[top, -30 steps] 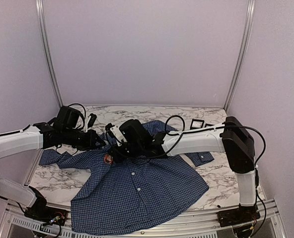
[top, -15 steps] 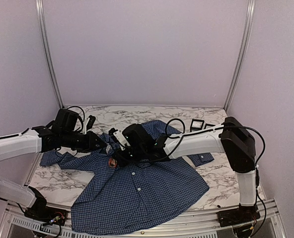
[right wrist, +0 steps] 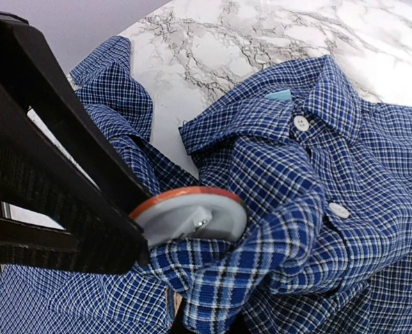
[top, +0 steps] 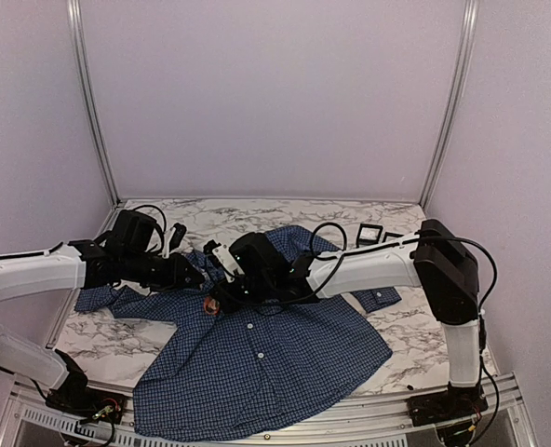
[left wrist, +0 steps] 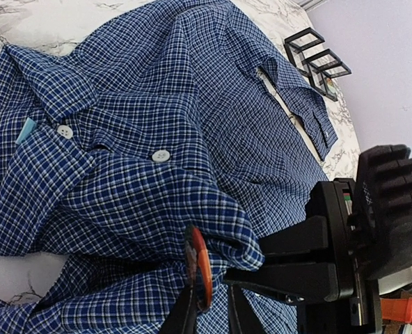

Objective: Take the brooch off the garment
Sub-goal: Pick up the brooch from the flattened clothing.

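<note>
The dark blue checked shirt [top: 275, 354] lies spread on the marble table. A round brooch [top: 210, 304] with an orange rim sits on a raised fold near the collar. In the left wrist view the brooch [left wrist: 200, 268] stands edge-on. My left gripper [left wrist: 209, 316] is nearly closed around its lower edge. In the right wrist view the brooch's grey back [right wrist: 192, 214] shows, with a black left finger [right wrist: 60, 181] against it. My right gripper [right wrist: 202, 323] is shut on the shirt fold [right wrist: 262, 271] just under the brooch. Both grippers meet there in the top view, the left gripper [top: 194, 275] and the right gripper [top: 221, 291].
Small black frame stands [top: 370, 233] sit at the back right of the table [top: 415, 335]; they also show in the left wrist view [left wrist: 317, 59]. One sleeve cuff [top: 378, 296] lies to the right. Metal posts and walls enclose the table.
My left gripper has moved right, up to the brooch. My right gripper has shifted slightly with the shirt fold held in it.
</note>
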Available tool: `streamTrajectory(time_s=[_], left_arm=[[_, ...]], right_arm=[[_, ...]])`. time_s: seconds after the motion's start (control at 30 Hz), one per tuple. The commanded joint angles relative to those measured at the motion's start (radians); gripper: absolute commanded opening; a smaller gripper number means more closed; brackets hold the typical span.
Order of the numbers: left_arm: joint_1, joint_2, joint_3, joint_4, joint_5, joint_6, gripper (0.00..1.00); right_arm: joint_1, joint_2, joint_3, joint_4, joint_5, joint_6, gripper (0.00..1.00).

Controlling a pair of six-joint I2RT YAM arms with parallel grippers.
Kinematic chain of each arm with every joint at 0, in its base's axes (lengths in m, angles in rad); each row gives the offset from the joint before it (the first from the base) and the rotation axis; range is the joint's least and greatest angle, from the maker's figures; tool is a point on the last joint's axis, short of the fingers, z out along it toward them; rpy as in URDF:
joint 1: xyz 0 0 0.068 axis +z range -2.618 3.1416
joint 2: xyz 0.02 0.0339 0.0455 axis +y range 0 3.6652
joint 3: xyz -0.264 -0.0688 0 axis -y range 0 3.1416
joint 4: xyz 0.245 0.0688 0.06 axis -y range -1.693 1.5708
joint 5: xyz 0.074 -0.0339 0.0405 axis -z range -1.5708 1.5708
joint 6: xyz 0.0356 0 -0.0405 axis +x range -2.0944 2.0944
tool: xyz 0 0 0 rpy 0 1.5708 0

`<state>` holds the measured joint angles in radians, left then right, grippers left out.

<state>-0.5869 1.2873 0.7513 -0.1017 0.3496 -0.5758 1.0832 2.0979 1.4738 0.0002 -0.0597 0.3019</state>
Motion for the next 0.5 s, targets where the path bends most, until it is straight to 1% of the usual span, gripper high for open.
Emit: streamTrajectory(time_s=[0.0,0.2,0.37,0.47], left_arm=[[-0.007,0.022,0.04,-0.015,-0.044,0.014,0.13],[-0.007,0.032,0.055,-0.019,-0.063,0.022,0.0],[-0.011,0.029,0.043,-0.001,-0.067,0.022,0.0],[-0.019,0.009,0.02,0.025,-0.094,0.02,0.0]], right_arm=[[-0.006,-0.032,0.019,0.017,0.0,-0.009,0.0],[-0.004,-0.032,0.019,0.017,-0.006,-0.012,0.0],[-0.003,-0.038,0.016,0.018,-0.006,-0.007,0.0],[-0.004,-0.042,0.013,0.019,-0.012,0.005,0.0]])
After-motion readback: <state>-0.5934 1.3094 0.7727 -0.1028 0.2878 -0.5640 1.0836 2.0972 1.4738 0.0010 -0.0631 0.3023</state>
